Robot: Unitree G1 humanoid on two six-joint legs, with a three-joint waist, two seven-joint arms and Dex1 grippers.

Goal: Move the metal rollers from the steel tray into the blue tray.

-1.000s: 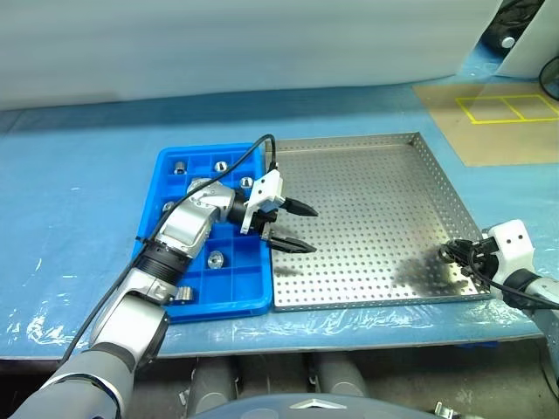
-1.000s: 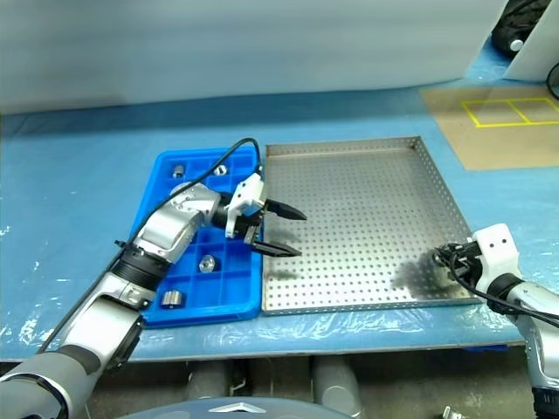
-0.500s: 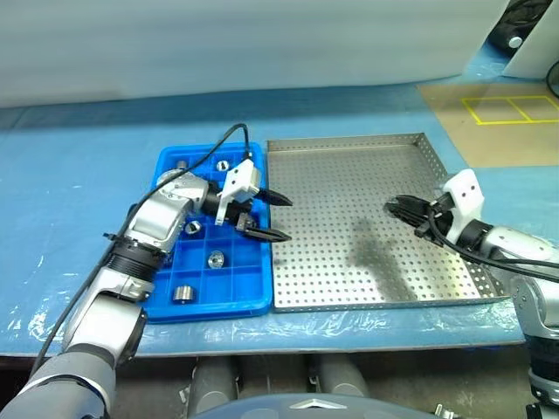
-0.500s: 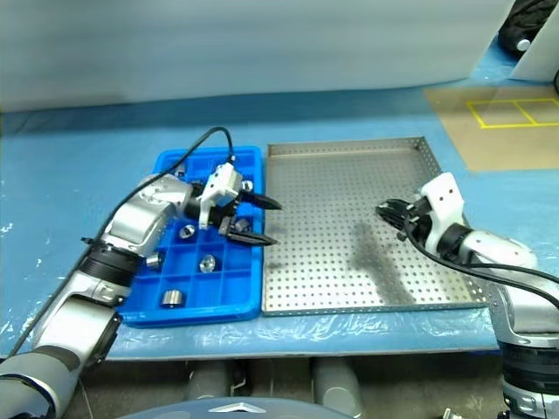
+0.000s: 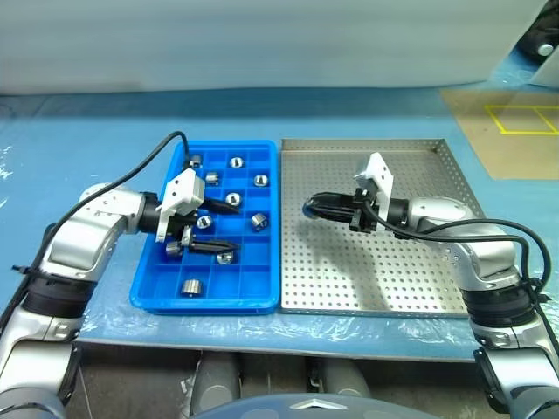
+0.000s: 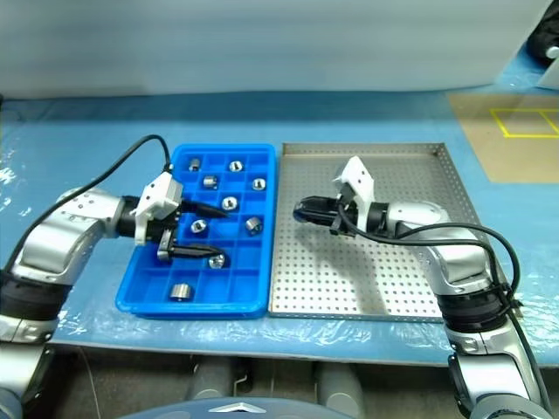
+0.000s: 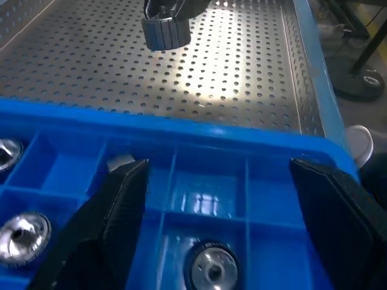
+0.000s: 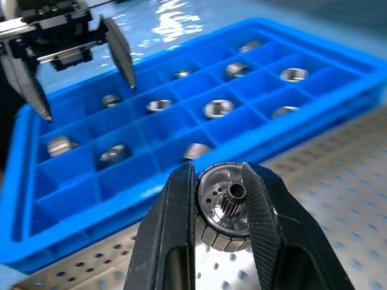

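The blue tray [image 5: 229, 146] lies left of the steel tray [image 5: 393, 271], edge to edge. Several metal rollers [image 5: 258, 220] sit one to a compartment in the blue tray. My right gripper [image 5: 308, 208] points left, low over the steel tray's left part, and is shut on one ribbed roller [image 8: 225, 206] with a toothed centre hole. My left gripper [image 5: 234, 231] hangs open over the middle of the blue tray, pointing right, its fingers [image 7: 121, 199] spread wide with nothing between them. In the left wrist view, the held roller [image 7: 166, 31] shows beyond the blue tray's rim.
Both trays rest on a table covered in blue plastic sheet [image 5: 87, 140]. A brown mat with yellow tape [image 5: 515, 118] lies at the far right. A black cable [image 5: 144, 166] loops from my left arm beside the blue tray.
My right gripper, shut, has swung left from the steel tray's near right corner to its left part. The left gripper has drawn back left, from the steel tray's edge to over the blue tray.
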